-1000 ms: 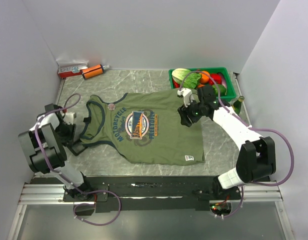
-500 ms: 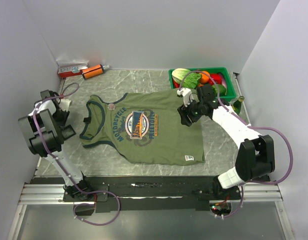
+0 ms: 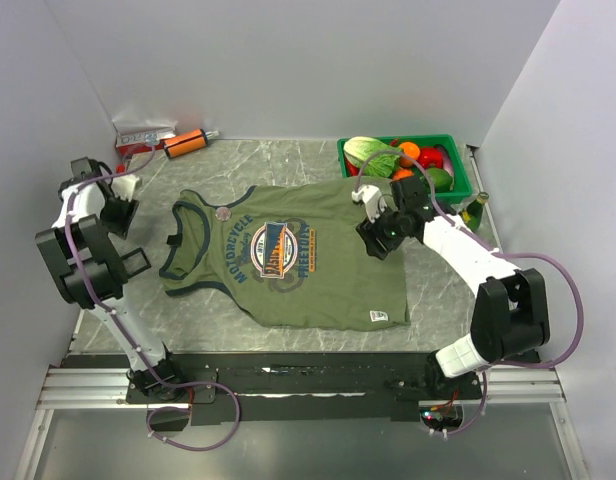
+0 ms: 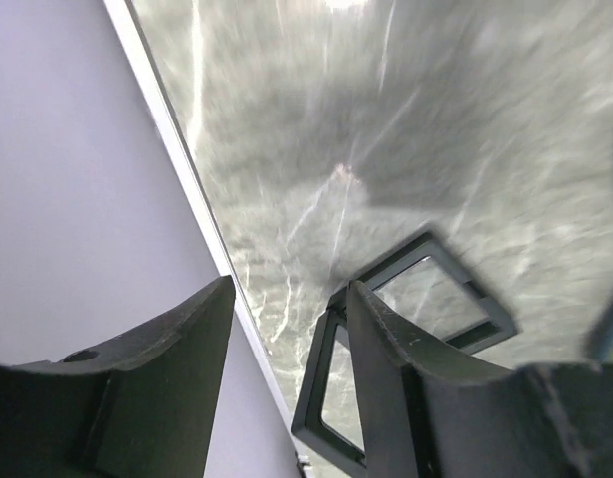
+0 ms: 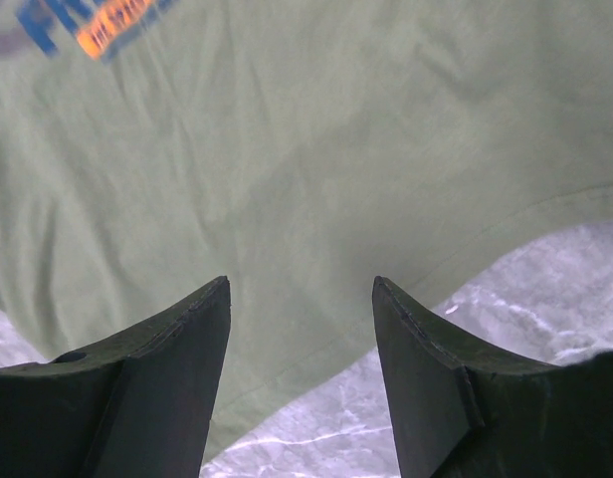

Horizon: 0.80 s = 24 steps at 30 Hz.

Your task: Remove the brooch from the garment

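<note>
The garment (image 3: 308, 270), an olive-green T-shirt with navy trim and a round chest print, lies flat in the middle of the marble table. The brooch (image 3: 223, 212), a tiny whitish disc, sits near the collar. My left gripper (image 3: 115, 205) hangs by the left wall, well off the shirt. In the left wrist view it (image 4: 289, 289) is open with only table, wall and part of the black frame lying below between its fingers. My right gripper (image 3: 374, 238) hovers over the shirt's right edge. Its wrist view shows it (image 5: 302, 284) open above the green cloth (image 5: 287, 149), holding nothing.
A green crate (image 3: 458, 150) of vegetables stands at the back right, with a dark bottle (image 3: 476, 208) beside it. An orange tool (image 3: 186, 142) and a red-white box (image 3: 143, 138) lie at the back left. A black rectangular frame (image 4: 416, 299) lies below my left gripper.
My left arm has swung up and back along the left wall, away from the shirt's sleeve, and its jaws stand a little wider. The right arm has shifted only slightly.
</note>
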Tool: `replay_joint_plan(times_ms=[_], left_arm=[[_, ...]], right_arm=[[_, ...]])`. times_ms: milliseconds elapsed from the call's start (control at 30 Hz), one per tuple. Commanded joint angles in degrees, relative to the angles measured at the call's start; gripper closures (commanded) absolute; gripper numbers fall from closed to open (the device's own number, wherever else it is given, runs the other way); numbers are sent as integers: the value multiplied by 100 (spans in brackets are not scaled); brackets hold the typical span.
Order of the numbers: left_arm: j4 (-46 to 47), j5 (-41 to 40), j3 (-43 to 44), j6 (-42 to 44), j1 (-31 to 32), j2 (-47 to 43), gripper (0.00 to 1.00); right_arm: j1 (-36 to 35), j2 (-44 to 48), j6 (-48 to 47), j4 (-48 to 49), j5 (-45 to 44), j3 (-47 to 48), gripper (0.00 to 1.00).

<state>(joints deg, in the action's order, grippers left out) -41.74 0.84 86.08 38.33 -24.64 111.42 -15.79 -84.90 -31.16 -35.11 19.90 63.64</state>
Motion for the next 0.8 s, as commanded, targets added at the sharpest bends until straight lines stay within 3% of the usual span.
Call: replay_joint_plan(times_ms=[0,133,333,567,700,733,767], left_arm=[[-203,618,611,-334,283,-585,44],[-186,917,585,-537,818,-1007,42],[-230,1445,-485,-800,1760,-1500,44],[454,1630,-2487,-1073,2174,-1763,67],[719,1393,-3035,-1038,2201,-1667,75],[806,1332,-3123,-1020,2192,-1667,75],[868,1200,-3324,-977,2201,-1702,75]], right_arm=[[-38,-52,-452,22,-267,-299,34],[-47,-114,-584,-48,-373,-527,35],[-47,-123,-979,-4,-654,-983,36],[146,-245,-1445,381,-1356,-1749,37],[532,-474,-1542,391,-1603,-1968,39],[603,-501,-1586,374,-1621,-1987,41],[682,-492,-1621,313,-1577,-1987,50]])
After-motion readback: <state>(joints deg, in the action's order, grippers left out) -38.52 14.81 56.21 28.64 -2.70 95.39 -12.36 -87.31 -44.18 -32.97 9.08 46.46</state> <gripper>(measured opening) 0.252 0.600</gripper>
